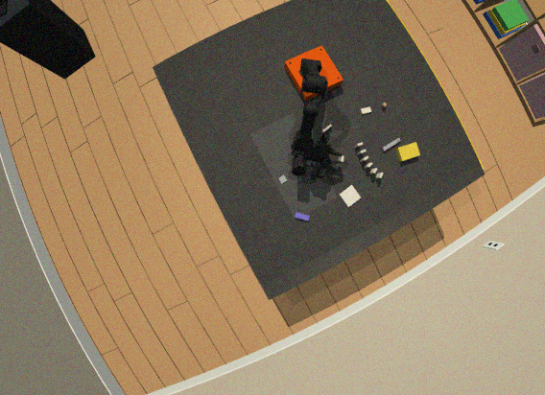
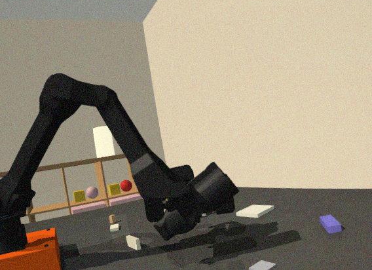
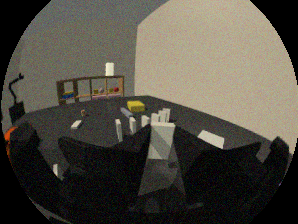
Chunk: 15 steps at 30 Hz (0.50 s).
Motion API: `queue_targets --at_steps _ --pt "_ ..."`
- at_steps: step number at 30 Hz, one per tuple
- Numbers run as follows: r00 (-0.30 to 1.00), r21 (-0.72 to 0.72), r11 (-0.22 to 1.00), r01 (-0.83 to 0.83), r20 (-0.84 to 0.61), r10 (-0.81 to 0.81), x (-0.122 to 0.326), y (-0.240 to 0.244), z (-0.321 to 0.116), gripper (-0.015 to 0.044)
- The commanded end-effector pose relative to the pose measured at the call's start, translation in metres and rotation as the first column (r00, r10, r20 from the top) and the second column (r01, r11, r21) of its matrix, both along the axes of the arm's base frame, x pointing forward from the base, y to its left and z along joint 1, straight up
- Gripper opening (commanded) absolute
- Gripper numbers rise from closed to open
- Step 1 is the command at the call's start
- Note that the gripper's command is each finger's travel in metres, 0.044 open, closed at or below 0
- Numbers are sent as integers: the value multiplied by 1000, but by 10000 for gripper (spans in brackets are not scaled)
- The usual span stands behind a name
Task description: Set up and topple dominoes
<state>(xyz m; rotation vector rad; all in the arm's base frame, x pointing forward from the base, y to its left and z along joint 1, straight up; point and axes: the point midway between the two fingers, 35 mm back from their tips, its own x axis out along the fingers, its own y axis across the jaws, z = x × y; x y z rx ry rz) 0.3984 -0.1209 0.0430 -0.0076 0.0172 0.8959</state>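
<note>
Several white dominoes stand in a curved row; its near-base end domino (image 1: 360,144) (image 3: 118,130) and its far end domino (image 1: 379,175) (image 3: 167,114) are both upright. My gripper (image 1: 337,159) (image 3: 161,128) is shut on a white domino (image 1: 341,158) (image 3: 163,132), held low beside the row, on the side away from the yellow block. A gap shows between held domino and row in the top view. Another white domino (image 1: 327,128) (image 2: 133,242) (image 3: 55,170) rests on its long edge nearer the base. In the exterior view the arm hides the row and held domino.
A flat white block (image 1: 366,110) (image 2: 114,227) (image 3: 76,124) lies near a small wooden block (image 1: 384,104) (image 2: 112,219). Beyond the row are a grey bar (image 1: 391,144) and yellow block (image 1: 409,151). A white square (image 1: 350,196) (image 2: 255,211), purple block (image 1: 301,217) (image 2: 330,223) and grey tile (image 1: 283,179) lie around.
</note>
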Motion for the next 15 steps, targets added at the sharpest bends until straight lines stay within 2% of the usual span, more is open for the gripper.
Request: queue_targets --at_steps 1,15 --pt "1000 9 1000 1 -12 -1 -2 2 -16 107" --pt "1000 -2 1000 -8 25 8 -7 6 -41 107"
